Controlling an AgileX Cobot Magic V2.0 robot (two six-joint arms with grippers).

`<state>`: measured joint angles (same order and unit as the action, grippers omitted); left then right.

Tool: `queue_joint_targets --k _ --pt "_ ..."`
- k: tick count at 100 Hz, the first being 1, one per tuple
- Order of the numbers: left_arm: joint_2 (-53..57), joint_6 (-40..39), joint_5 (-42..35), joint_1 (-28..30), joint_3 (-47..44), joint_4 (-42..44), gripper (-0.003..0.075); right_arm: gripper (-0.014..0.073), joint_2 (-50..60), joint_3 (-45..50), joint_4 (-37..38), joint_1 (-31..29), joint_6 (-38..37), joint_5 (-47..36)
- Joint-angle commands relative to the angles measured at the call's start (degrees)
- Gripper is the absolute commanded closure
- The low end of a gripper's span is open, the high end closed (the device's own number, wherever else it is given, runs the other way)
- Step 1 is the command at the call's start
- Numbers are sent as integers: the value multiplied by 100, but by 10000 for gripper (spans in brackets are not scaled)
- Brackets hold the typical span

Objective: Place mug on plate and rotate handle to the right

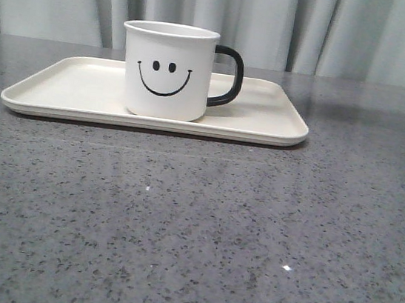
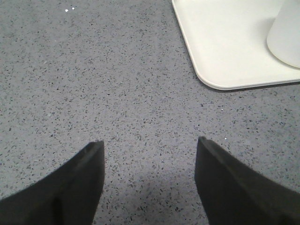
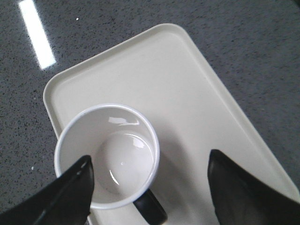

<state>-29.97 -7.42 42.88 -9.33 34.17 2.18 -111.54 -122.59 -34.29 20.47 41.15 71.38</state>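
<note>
The white mug (image 1: 167,71) with a black smiley face stands upright on the cream plate (image 1: 76,86), near its middle. Its black handle (image 1: 229,76) points to the right. Neither gripper shows in the front view. In the right wrist view my right gripper (image 3: 150,164) is open above the plate (image 3: 187,93), looking down into the empty mug (image 3: 108,154); the handle (image 3: 151,211) lies between its fingers, untouched. In the left wrist view my left gripper (image 2: 150,147) is open and empty over bare table, short of the plate's corner (image 2: 220,61); the mug's base (image 2: 286,37) shows at the edge.
The grey speckled table (image 1: 192,232) spreads in front of the plate. Grey curtains (image 1: 316,24) hang behind the table's back edge. A bright strip of reflected light (image 3: 36,33) lies on the table beyond the plate in the right wrist view.
</note>
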Motion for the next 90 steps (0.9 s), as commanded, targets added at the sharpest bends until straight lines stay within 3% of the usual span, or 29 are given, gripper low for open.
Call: queue_joint_targets --k 1,17,42,67,90 --pt "-16 -40 -434 1 168 13 300 73 731 -147 2 -30 -161 -63" --pt "-16 -40 -434 1 168 13 300 73 1436 -135 171 -30 -481 63" --pt "-16 -40 -434 1 168 13 300 73 2698 559 1427 -30 -1261 63" --pt "-16 -40 -434 1 168 13 300 73 4461 2992 1913 -30 -1464 -954" --pt "-16 -40 -505 1 168 13 300 73 6199 5471 2451 -30 -2053 -2627"
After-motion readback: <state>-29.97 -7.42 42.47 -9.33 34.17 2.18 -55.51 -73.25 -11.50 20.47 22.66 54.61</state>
